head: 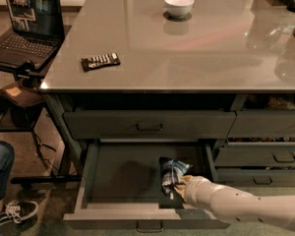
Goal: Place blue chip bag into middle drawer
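Note:
The blue chip bag [171, 174] is dark blue with white patches and stands inside the open middle drawer [123, 173], at its right side near the front. My white arm reaches in from the lower right, and the gripper [179, 188] is at the bag's lower right side, inside the drawer. The arm's end hides the fingers.
On the grey countertop [187, 48] lie a flat black bar [100, 61] at the left and a white bowl [179, 5] at the back. A shut top drawer [148, 124] is above the open one; narrower drawers [265, 156] stand at the right. A laptop [24, 23] and a person's leg and shoe [7, 205] are at the left.

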Controlling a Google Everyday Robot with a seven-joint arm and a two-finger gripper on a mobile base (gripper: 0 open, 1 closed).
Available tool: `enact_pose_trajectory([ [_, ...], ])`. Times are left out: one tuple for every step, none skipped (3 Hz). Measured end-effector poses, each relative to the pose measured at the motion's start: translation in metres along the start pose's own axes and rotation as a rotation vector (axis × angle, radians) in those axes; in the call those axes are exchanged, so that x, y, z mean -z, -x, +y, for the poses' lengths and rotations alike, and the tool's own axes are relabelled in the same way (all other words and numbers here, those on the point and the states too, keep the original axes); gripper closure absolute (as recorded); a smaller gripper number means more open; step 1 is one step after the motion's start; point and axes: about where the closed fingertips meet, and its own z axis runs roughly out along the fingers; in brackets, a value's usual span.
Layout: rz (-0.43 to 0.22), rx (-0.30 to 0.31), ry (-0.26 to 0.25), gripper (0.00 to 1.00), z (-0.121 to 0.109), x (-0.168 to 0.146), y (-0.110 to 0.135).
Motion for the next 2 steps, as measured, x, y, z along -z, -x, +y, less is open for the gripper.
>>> enact_pose_trajectory([
  [-0.028, -0.044, 0.042, 1.0, 0.0052, -0.0308, -0.0066],
  [-0.03, -0.053, 0.047, 0.81, 0.0059, -0.0363, -0.0087],
])
